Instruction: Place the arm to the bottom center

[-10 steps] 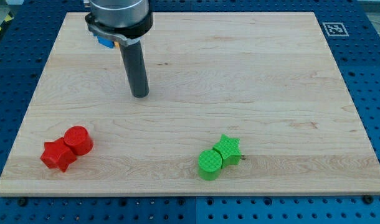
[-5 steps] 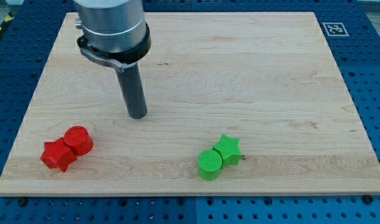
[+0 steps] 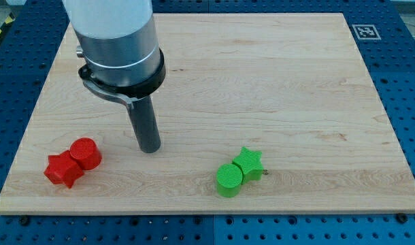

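Note:
My tip (image 3: 150,149) rests on the wooden board (image 3: 262,82), left of centre and in its lower half. A red cylinder (image 3: 86,153) and a red star (image 3: 62,169) sit touching each other at the view's bottom left, left of the tip. A green star (image 3: 249,163) and a green cylinder (image 3: 229,180) sit touching each other at the view's bottom, right of the tip. The tip touches no block.
The arm's grey body (image 3: 115,41) covers the board's upper left part. A black and white marker tag (image 3: 364,31) sits at the board's top right corner. Blue perforated table (image 3: 411,102) surrounds the board.
My tip has slid toward the view's bottom, from the upper left area to just above the level of the red blocks. The blocks have not moved.

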You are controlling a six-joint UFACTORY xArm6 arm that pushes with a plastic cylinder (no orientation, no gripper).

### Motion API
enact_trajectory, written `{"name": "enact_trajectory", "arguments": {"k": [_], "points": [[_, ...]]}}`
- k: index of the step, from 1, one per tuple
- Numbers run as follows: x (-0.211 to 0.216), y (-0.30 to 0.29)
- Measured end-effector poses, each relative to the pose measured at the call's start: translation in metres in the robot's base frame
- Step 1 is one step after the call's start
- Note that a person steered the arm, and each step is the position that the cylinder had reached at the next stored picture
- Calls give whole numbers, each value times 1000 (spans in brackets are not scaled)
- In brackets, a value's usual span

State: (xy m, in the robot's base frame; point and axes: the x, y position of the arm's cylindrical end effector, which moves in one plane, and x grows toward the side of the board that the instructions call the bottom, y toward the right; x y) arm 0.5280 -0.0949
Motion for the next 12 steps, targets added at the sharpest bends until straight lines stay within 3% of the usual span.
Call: {"name": "enact_trajectory", "arguments": {"k": [6, 10, 12], "points": [[28, 6], [45, 54], [89, 70]]}}
